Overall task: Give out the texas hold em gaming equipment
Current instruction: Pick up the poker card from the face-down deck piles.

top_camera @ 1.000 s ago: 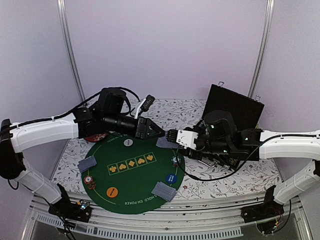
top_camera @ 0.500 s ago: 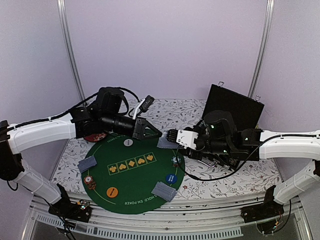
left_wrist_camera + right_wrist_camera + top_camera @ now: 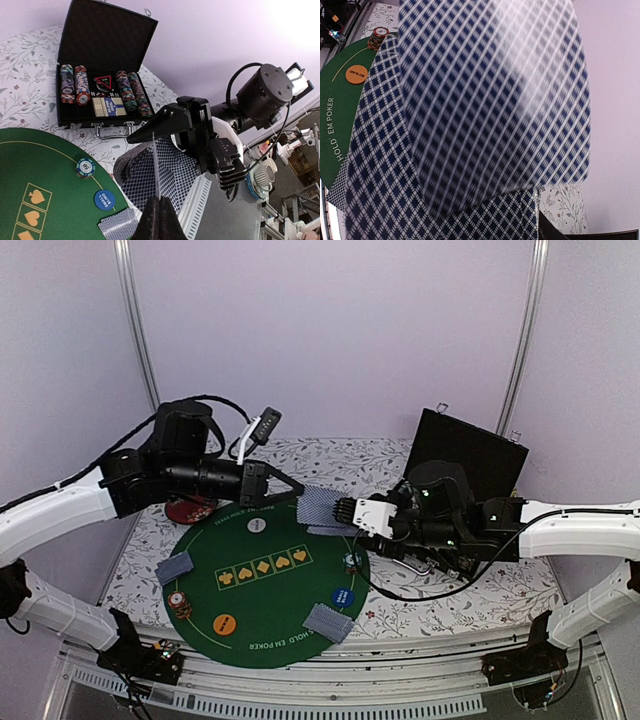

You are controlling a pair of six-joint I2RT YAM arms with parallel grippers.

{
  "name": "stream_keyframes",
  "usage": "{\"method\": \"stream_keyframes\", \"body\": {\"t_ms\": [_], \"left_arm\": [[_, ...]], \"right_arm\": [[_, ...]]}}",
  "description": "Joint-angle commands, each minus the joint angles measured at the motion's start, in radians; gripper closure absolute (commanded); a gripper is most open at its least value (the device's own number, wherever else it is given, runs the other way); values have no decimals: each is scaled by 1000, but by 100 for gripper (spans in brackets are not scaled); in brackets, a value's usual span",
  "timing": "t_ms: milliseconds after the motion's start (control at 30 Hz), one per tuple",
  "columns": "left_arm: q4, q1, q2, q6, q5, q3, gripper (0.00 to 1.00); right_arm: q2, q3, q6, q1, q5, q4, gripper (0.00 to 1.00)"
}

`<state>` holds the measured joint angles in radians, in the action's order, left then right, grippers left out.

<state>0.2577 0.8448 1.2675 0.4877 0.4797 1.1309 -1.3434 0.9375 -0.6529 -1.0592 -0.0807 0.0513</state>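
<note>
Single playing card (image 3: pixel 317 506) with a blue-and-white diamond-lattice back, thin and flat, pinched at one end between the fully closed left jaws. Held in the air above the far right rim of the round green felt mat (image 3: pixel 280 600), about midway along the flowered tabletop (image 3: pixel 480 590) and toward its far edge. Runs straight out from the fingertips (image 3: pixel 159 222) toward the right edge of the tabletop. Shows edge-on as a thin pale line from the left wrist, and broad and blurred from the right wrist.

Just beyond it, a stack of playing cards (image 3: pixel 175 175) with the same lattice backs, slightly fanned. Clamped between the right jaws, which stand part-way apart around it, backs showing from above. Contact between the card's far end and the stack: not clear.

Left arm (image 3: pixel 60 510) reaching in from the left edge, forearm about level, wrist pointing right. Right arm (image 3: pixel 570 530) stretched in from the right edge, low and level, pointing left, nearly tip to tip with the other.
</note>
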Motion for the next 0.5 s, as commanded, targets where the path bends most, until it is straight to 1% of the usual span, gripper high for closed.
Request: {"method": "stream_keyframes", "body": {"t_ms": [0,100,200,233,333,433,467], "left_arm": [[128,-4,-72,-68,-125,46,100],[188,-31,-116,-84,-174,53,100],[222,-55,-129,-89,-181,51,100],[254,-59,-131,-92,-213,63,100],[377,-89,-154,-132,-371,102,100],[514,-129,-165,-195,-573,121,100],[561,-133,-153,-211,-664,122,100]], "right_arm": [[35,-18,8,13,-9,-26,55],[36,-23,11,21,1,-29,55],[35,-19,15,21,9,-31,55],[34,-19,15,22,7,-31,55],[39,-16,15,22,6,-26,55],[50,-16,15,22,8,-20,55],[54,-16,14,22,8,-18,55]]}}
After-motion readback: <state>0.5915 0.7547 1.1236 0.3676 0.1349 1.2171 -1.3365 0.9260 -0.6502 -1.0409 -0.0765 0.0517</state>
